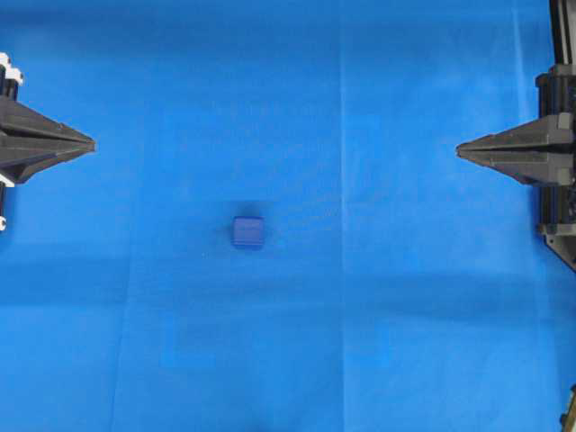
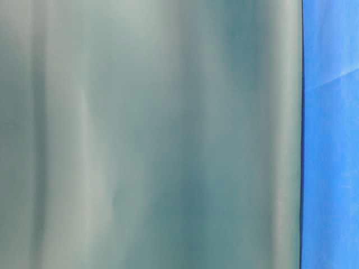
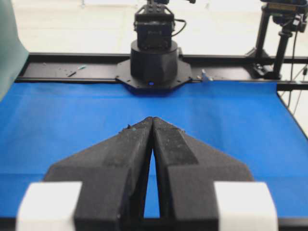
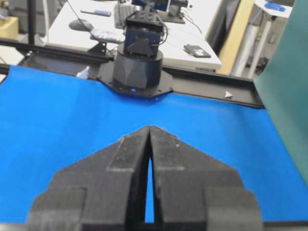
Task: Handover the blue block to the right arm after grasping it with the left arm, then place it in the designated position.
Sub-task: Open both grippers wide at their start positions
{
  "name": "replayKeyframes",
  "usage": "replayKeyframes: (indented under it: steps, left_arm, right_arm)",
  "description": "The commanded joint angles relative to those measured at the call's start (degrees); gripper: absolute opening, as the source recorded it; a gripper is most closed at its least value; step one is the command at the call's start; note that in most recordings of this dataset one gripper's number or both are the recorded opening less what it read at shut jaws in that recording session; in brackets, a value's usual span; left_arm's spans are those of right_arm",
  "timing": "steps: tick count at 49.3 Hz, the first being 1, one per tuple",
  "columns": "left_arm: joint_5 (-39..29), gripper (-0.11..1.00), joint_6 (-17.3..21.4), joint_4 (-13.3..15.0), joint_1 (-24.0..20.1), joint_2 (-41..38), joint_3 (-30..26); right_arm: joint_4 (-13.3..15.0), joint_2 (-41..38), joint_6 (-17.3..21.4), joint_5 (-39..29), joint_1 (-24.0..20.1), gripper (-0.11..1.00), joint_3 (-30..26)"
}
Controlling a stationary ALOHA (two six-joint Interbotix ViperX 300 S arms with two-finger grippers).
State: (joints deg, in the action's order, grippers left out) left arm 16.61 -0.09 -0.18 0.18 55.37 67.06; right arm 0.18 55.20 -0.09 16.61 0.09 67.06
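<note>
One small dark-blue cube with rounded edges, the blue block (image 1: 247,232), sits alone on the bright blue cloth (image 1: 360,342) that covers the bench. It is darker than the cloth, matte, with soft corners and a faint shadow around its base. In the overhead view it lies slightly left of centre and a little toward the near edge, flat on one face, square to the view.

Two arms, one at each side. The left arm's tool (image 1: 93,143), black and pointed with white plastic corner blocks, points in from the left edge. Its two fingers are clenched, tips touching, nothing between them; the left wrist view (image 3: 152,119) shows the same. The right arm's tool (image 1: 458,149), all black, points in from the right edge, likewise clenched and holding nothing; the right wrist view (image 4: 149,128) shows tips together with only a thin slit further back. Both tools are well apart from the block, each further from the near edge than the block is.

Bare cloth lies between each tool and the block. Each wrist view shows the opposite arm's black round base (image 3: 154,62) (image 4: 137,67) at the far end of the cloth.

The table-level view is almost wholly filled by a blurred grey-green panel (image 2: 151,134), with a strip of blue cloth at its right; the block is not seen there.
</note>
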Motion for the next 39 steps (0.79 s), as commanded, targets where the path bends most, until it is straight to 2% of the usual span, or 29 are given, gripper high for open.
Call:
replayKeyframes:
  steps: [1,6,36,39]
  left_arm:
    - [-0.6,0.0,-0.3,-0.1,0.2,-1.1,-0.8]
    - [-1.0,0.0,-0.3,-0.1,0.2,-1.4,-1.0]
    - [-0.8,0.01,0.1,-0.1,0.2,-1.1,-1.4]
    - [-0.3,0.09,0.2,-0.1,0.2,-1.1,-1.4]
  right_arm:
    - [-0.3,-0.5,0.1,0.4,0.2,0.01,-1.0]
    - [-0.3,-1.1,0.1,-0.4,0.3,-0.02,-1.3]
    - [-0.3,-1.2,0.5,-0.7,0.3,-0.02,-1.6]
    - [-0.3,-1.1,0.5,-1.1,0.3,-0.02,-1.6]
